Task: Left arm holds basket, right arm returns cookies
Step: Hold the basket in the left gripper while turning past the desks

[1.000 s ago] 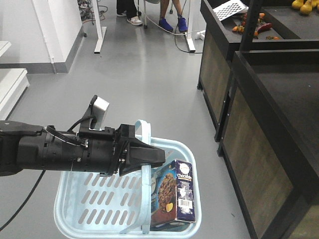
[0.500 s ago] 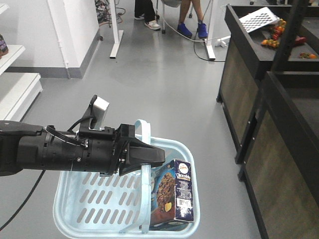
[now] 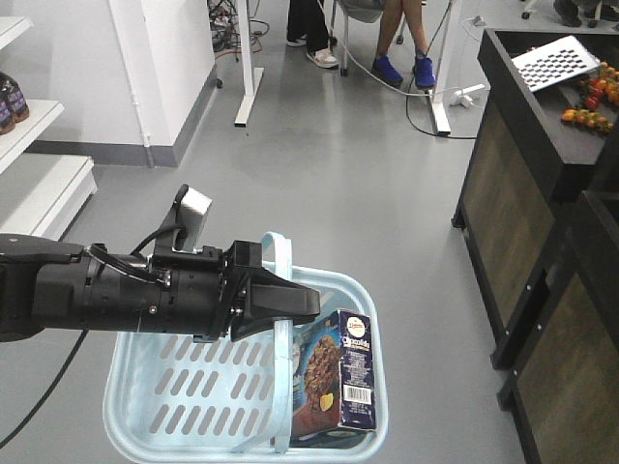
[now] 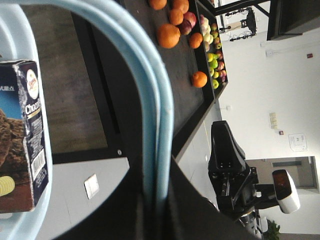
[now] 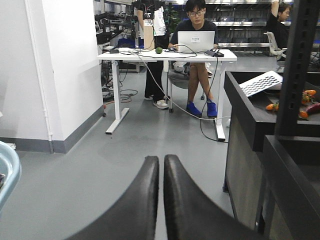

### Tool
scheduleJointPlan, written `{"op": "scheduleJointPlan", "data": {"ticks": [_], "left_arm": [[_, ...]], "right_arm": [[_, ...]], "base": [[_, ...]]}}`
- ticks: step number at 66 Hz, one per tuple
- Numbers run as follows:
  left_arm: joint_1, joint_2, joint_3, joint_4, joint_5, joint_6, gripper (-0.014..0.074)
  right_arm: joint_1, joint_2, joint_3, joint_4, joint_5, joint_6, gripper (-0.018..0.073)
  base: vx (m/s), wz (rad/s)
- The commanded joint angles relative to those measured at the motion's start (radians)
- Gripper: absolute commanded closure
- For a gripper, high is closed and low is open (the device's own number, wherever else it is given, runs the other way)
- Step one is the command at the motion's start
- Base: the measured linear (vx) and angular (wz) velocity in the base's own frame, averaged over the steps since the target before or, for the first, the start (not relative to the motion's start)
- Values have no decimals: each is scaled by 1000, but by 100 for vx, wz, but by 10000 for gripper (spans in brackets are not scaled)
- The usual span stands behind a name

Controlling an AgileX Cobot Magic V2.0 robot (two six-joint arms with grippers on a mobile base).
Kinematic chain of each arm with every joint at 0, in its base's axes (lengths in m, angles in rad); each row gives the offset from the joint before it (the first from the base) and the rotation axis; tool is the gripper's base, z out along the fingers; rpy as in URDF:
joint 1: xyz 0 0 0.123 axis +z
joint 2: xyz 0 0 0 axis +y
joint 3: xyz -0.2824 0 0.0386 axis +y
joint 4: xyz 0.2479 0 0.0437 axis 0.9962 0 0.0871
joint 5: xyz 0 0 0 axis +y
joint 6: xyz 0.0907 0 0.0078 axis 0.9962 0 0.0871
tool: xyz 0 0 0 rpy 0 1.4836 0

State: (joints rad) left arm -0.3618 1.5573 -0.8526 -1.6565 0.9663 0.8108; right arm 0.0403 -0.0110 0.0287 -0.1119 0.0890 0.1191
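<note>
The light blue basket (image 3: 334, 277) hangs low in the front view, with my left gripper (image 3: 290, 304) shut on its band handle (image 3: 279, 253). In the left wrist view the handle (image 4: 150, 100) runs down between the closed jaws of the left gripper (image 4: 156, 200). The cookies (image 3: 338, 372), a dark navy box, stand in the basket's right end and also appear as the cookies (image 4: 22, 135) at the left edge. My right gripper (image 5: 163, 162) is shut on nothing, above the grey floor. The right arm (image 4: 230, 165) hangs beyond the handle.
Dark produce stands (image 3: 542, 193) line the right side, with oranges and apples (image 4: 170, 35) on top. White shelving (image 3: 39, 184) is at the left. Ahead is a white desk (image 5: 170, 55) with seated people and cables.
The whole scene has swung: the dark stands slid to the right and the white shelving came in at the left. The left arm, basket and cookies keep the same pose.
</note>
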Motion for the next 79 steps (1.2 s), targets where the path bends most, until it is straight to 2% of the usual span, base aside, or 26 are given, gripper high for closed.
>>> {"op": "scheduleJointPlan", "data": {"ticks": [1,79], "left_arm": [[-5,-47,-26,-123,68,5,599],[-5,-47,-26,-123,66,5,599]], "right_arm": [[-6,-13,17,-6,-71,-7,565],[-6,-13,17,-6,-71,-7,565]], "base": [[33,5],[33,3]]}}
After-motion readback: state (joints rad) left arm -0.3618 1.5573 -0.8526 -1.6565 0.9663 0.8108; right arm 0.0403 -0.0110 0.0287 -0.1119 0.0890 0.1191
